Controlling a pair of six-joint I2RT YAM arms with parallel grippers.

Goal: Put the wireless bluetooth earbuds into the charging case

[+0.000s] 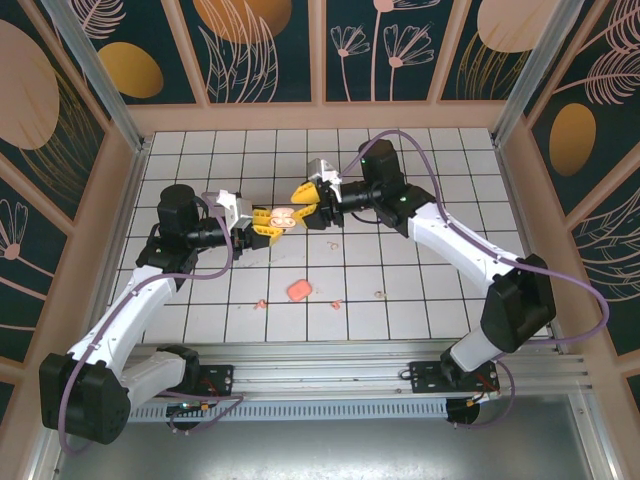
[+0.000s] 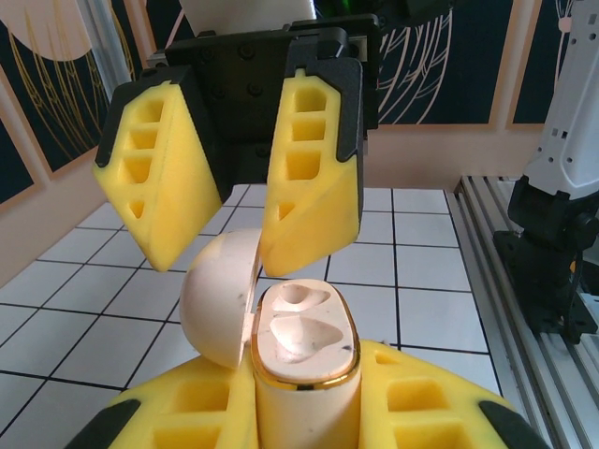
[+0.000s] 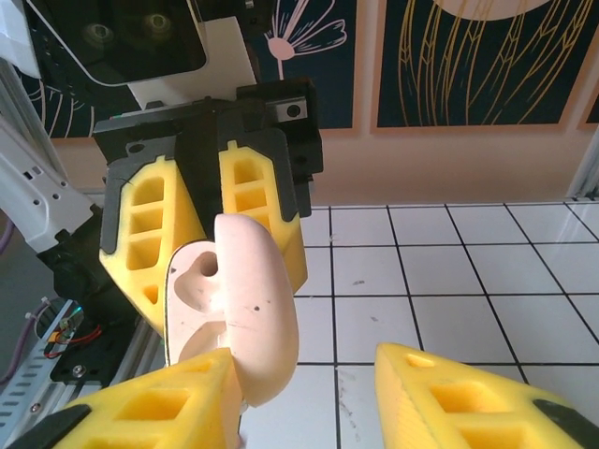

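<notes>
Cream case (image 2: pixel 304 341) in left hand (image 1: pixel 258 230) (lid up)

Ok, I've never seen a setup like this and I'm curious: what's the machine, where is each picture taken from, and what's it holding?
Two robot arms are bolted at the near edge of a tiled table. The wide picture looks down from above; the other two come from a camera on each wrist. The left end effector is shut on an open charging case, its lid swung aside. The right end effector hovers at it, jaws apart. On the tiles lie another small pink case and tiny earbuds.
</notes>
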